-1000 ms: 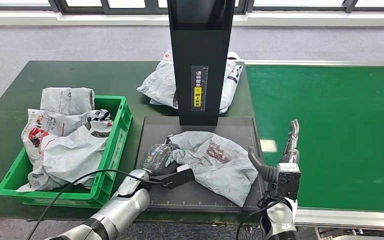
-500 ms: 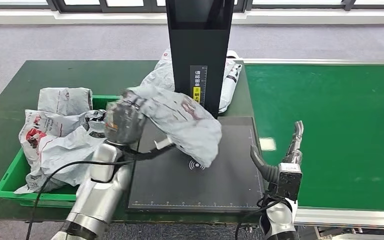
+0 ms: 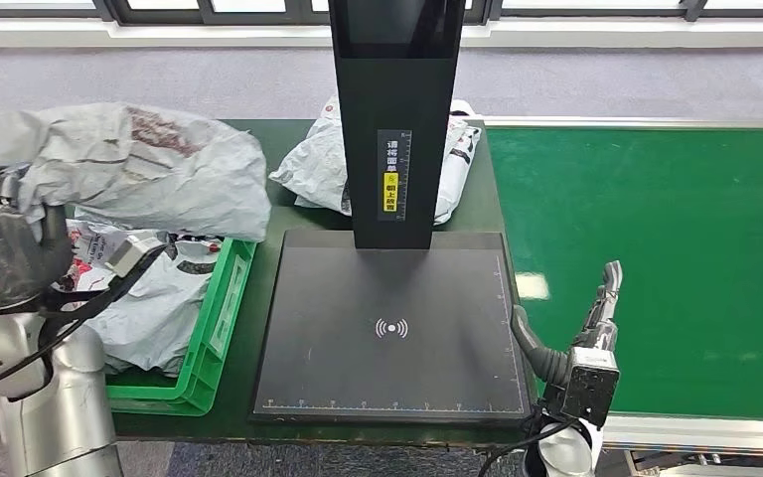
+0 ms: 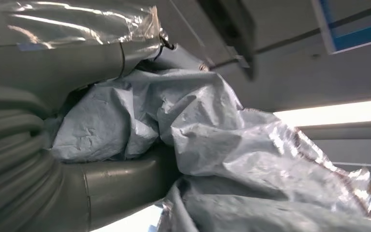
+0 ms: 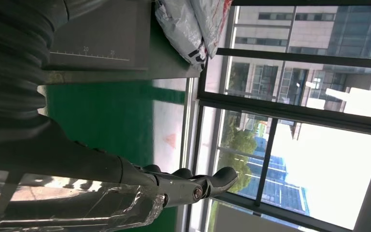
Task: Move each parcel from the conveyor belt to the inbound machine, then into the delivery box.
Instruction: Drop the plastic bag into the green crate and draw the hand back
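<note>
Key relation: I have the parcel (image 3: 149, 164) in my left hand (image 3: 0, 248), hanging above the box (image 3: 221, 298); it lies from the hand toward the machine side, long axis running across the box's far end, so the drop is straight down.
Left hand: closed on the parcel's near end; in the left wrist view the thumb (image 4: 121, 181) and fingers (image 4: 67, 63) clamp crumpled film (image 4: 212, 125) between them.
Right hand: my right hand (image 3: 581, 318) hangs empty at the belt's near edge, fingers spread and pointing up; it is well apart from the parcel, so the left does this one.
Nearer hand: left, clearly.
Parcel: grey plastic mailer, soft, heavily creased, glossy in places, with a dark reddish print; I expect it to sag and slump, not land flat.
Box: green plastic crate with ribbed walls, already heaped with similar grey mailers (image 3: 149, 308); one may slide off the pile.
Machine: matt black plate (image 3: 392, 328) with a ruled edge, and a black column (image 3: 394, 109), nothing on the plate.
Belt: flat green surface (image 3: 676, 268), no parcel on the visible part.
Behind column: more mailers (image 3: 318, 164) on the tabletop (image 3: 278, 139).
</note>
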Available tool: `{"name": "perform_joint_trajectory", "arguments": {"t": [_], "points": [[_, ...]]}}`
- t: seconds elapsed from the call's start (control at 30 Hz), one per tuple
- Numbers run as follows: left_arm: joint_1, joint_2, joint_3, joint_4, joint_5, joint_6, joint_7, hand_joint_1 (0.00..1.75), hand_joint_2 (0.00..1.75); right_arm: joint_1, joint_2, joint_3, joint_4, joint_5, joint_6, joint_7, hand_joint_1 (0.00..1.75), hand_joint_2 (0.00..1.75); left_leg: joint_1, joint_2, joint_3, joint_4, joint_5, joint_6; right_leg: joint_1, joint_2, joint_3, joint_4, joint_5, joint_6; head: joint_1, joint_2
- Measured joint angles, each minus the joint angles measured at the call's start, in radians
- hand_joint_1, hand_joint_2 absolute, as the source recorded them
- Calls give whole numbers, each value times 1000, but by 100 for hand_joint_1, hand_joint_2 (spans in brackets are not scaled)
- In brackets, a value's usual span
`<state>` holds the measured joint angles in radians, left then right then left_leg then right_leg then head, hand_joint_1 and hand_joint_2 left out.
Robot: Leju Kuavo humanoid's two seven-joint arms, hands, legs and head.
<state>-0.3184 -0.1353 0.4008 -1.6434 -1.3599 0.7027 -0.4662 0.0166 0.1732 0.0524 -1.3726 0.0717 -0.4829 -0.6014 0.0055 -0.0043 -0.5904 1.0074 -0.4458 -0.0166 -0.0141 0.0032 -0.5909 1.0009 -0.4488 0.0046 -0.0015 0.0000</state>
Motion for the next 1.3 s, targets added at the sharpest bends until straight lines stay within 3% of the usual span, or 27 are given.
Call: {"name": "perform_joint_trajectory", "arguments": {"t": [0.13, 0.2, 0.33, 0.5, 0.7, 0.97, 1.3], "points": [[21, -1, 106, -26, -15, 0, 2, 175, 175, 6, 0, -2, -16, 1, 0, 4, 0, 175, 0, 0, 0, 0, 0, 0, 0, 0, 0, 0, 0, 0, 0, 0], [40, 7, 136, -28, -69, 0, 91, 175, 175, 11, 0, -4, -25, 5, 0, 10, 0, 175, 0, 0, 0, 0, 0, 0, 0, 0, 1, 0, 0, 0, 0, 0], [119, 78, 149, 29, -122, -1, 337, 0, 175, 32, 0, -18, -56, 18, 2, 33, 0, 175, 0, 2, 1, 0, -2, -2, 0, 2, 0, 0, 0, -1, 0, 0], [201, 139, 123, 161, 69, -5, 331, 0, 175, 42, -1, -36, -76, 22, 38, 48, 0, 175, 0, 2, 1, 0, -2, -2, 1, 2, -1, 0, -2, -2, 0, 0], [278, 179, 6, 253, 253, -89, 253, 0, 175, 38, -4, -50, -77, 27, 73, 44, 0, 175, 0, 2, 1, 0, -3, -2, 0, 2, 0, 0, -1, -2, 0, 0], [349, 174, -100, 225, 438, -122, 160, 0, 175, 20, -4, -50, -77, 47, 89, 42, 0, 175, 0, 1, 1, 0, -3, -2, 0, 1, 0, -1, -1, -1, 0, 0], [379, 134, -110, 90, 850, -71, -31, 0, 175, 10, 0, -43, -66, 57, 91, 40, 0, 175, 0, 1, 0, 0, -3, -2, 1, 1, 1, 0, -1, -1, 0, 0]]}}
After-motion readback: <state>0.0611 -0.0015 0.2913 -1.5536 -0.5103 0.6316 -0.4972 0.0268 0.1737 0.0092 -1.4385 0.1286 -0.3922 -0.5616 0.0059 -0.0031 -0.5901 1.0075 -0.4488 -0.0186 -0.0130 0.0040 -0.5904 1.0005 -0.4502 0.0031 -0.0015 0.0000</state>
